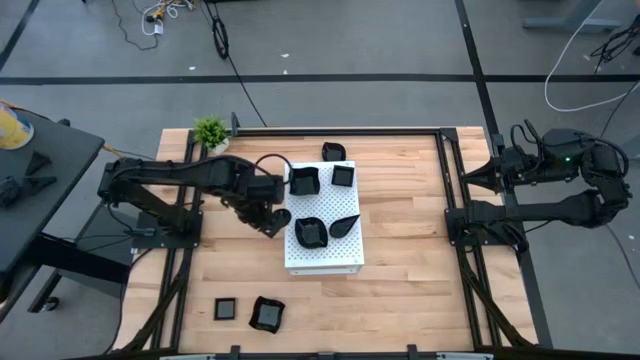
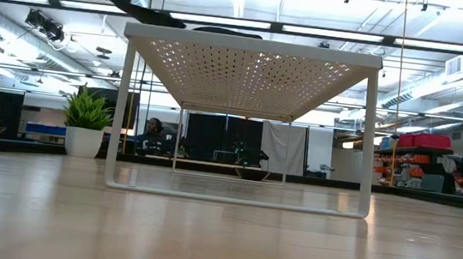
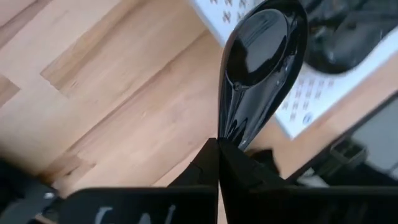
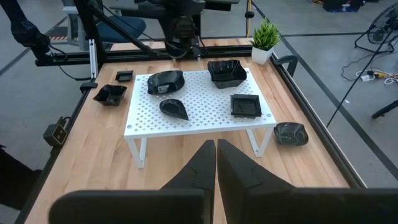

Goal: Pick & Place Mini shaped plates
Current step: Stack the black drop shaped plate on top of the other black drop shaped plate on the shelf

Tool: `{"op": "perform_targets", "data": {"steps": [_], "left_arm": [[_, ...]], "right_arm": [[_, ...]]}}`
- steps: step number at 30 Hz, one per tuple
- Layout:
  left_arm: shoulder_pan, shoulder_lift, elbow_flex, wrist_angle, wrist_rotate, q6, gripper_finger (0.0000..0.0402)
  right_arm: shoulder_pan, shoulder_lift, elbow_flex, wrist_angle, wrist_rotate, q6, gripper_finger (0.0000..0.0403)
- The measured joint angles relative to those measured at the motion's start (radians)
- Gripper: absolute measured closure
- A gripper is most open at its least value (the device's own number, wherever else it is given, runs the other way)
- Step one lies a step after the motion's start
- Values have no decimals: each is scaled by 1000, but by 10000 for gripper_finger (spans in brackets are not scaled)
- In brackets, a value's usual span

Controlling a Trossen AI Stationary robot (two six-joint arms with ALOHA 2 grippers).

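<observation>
Left to right on the table: small square plate (image 1: 226, 309) and a wavy-edged plate (image 1: 266, 313) sit on the bare wood at the near-left corner, well apart from the white perforated board (image 1: 325, 255) — judging by the task, those two are not placed yet. Left gripper (image 1: 276, 222) is at the board's left edge, clamped on the narrow tip of a teardrop plate (image 3: 261, 62); left wrist view shows the dish sticking out past the fingertips, over wood with the board edge just beyond it, so it's in the air, not down yet. On the board: wavy plate (image 1: 303, 181) back-left, rounded plate (image 1: 311, 232) front-left, leaf plate (image 1: 345, 225) just beside it, square plate (image 1: 343, 175) at the back. One more rounded plate (image 1: 333, 152) is on the wood just behind the board. Potted plant (image 1: 211, 131) in the back-left corner, not involved. Right gripper (image 4: 216, 163) is parked off the right side, fingers pressed together, holding nothing. Estimate: four on the board, one in hand, three on the wood — about half done if the board is the target, which I can't confirm.
</observation>
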Motion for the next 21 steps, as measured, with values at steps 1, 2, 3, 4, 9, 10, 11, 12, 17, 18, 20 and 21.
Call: {"op": "perform_targets", "data": {"steps": [1,2,3,4,9,10,11,12,17,18,20,21], "left_arm": [[0,0,0,7,-10,-24,399],[0,0,0,17,-20,-54,399],[0,0,0,33,-32,-90,399],[0,0,0,52,-47,-127,399],[20,0,0,238,-62,-251,399],[24,0,0,290,-63,-269,399],[30,0,0,341,-63,-282,399],[37,0,0,393,-62,-300,399],[77,0,0,580,-83,-387,399],[83,0,0,611,-87,-405,399],[95,0,0,673,-89,-426,399],[99,0,0,700,-92,-431,399]], "right_arm": [[0,0,0,0,0,0,381],[0,0,0,0,0,0,381],[0,0,0,0,0,0,381],[0,0,0,0,0,0,381],[0,0,0,0,0,0,381],[0,0,0,0,0,0,381],[0,0,0,0,0,0,381],[0,0,0,0,0,0,381],[0,0,0,0,0,0,381],[0,0,0,0,0,0,381],[0,0,0,0,0,0,381],[0,0,0,0,0,0,381]]}}
